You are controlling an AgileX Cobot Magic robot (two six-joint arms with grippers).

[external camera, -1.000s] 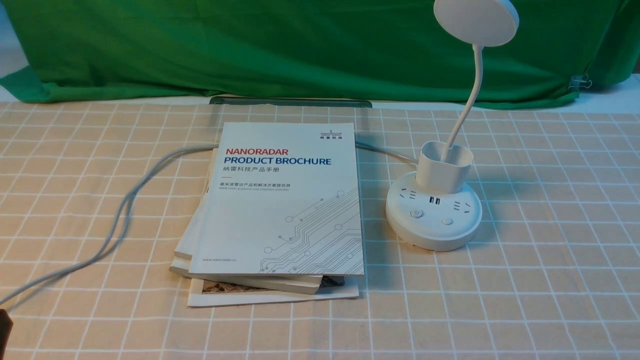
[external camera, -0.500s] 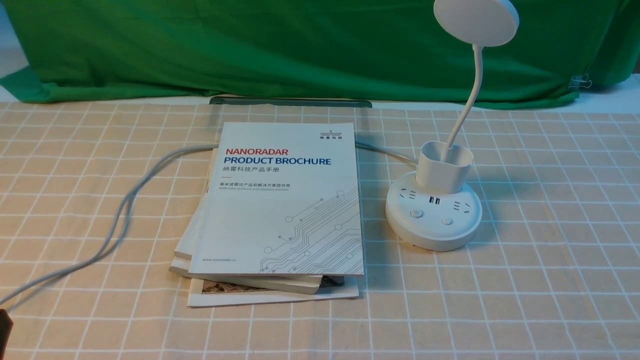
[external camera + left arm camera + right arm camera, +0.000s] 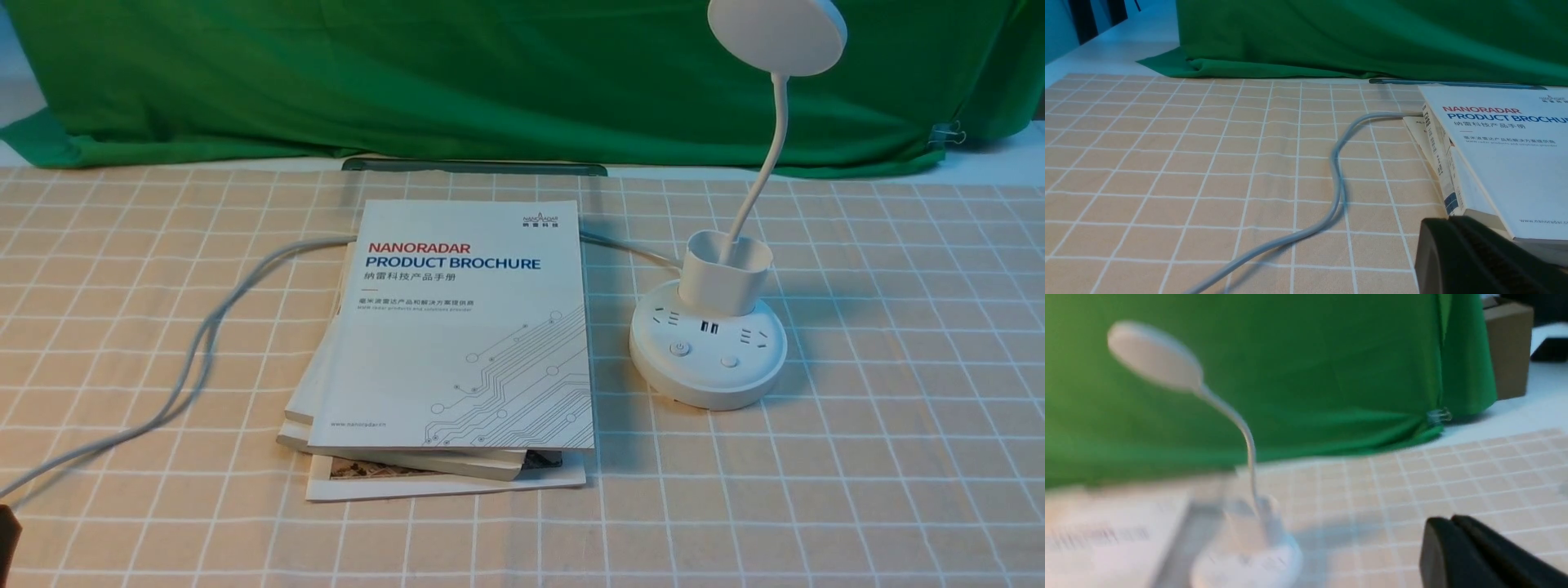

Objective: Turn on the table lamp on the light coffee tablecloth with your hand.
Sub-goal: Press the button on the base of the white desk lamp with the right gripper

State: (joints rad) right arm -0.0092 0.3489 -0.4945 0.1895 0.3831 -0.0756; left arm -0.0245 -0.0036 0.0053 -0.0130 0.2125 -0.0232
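The white table lamp (image 3: 709,351) stands on the light coffee tablecloth (image 3: 898,457), right of centre. Its disc head (image 3: 777,33) is up high and looks unlit, and two buttons (image 3: 679,349) sit on the front of the round base. In the blurred right wrist view the lamp (image 3: 1249,555) lies ahead of my right gripper (image 3: 1449,520), well apart from it. That gripper's black jaws are pressed together with nothing in them. My left gripper (image 3: 1447,222) is shut and empty too, well above the cloth beside the booklets. Only a dark tip (image 3: 6,539) of it shows in the front view.
A stack of white brochures (image 3: 457,343) lies left of the lamp. A grey cable (image 3: 204,343) runs from under them to the near left edge. A green cloth (image 3: 490,82) hangs along the back. A cardboard box (image 3: 1508,347) stands far off.
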